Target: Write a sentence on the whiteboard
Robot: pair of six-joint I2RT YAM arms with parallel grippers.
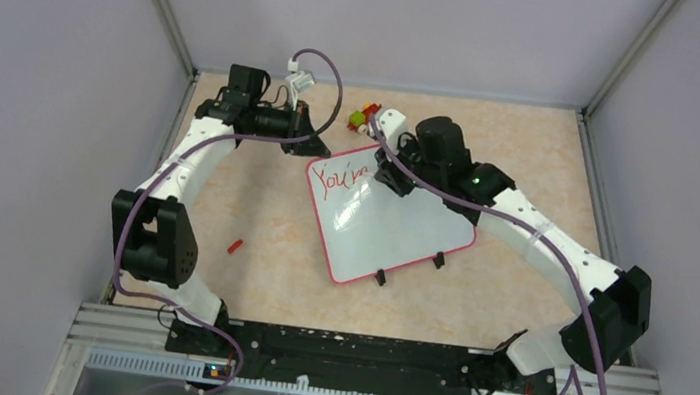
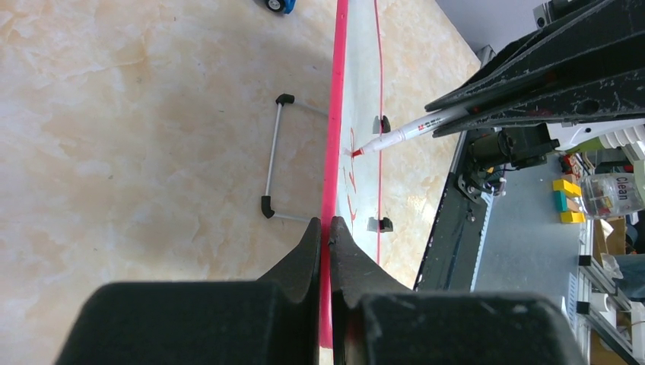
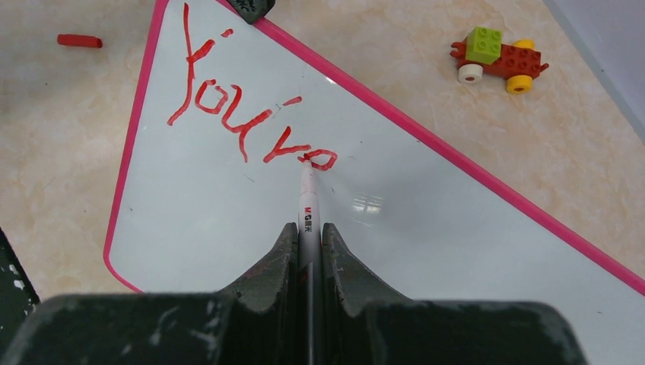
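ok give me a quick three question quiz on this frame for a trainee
1. True or false: the left gripper is shut on the pink rim of the whiteboard.
2. What does the right gripper hold? A: an eraser. B: the marker. C: a cloth.
3. Fill in: with the marker's tip on the board, the sentence so far reads ____.

Key: 1 true. 2 B. 3 You're.
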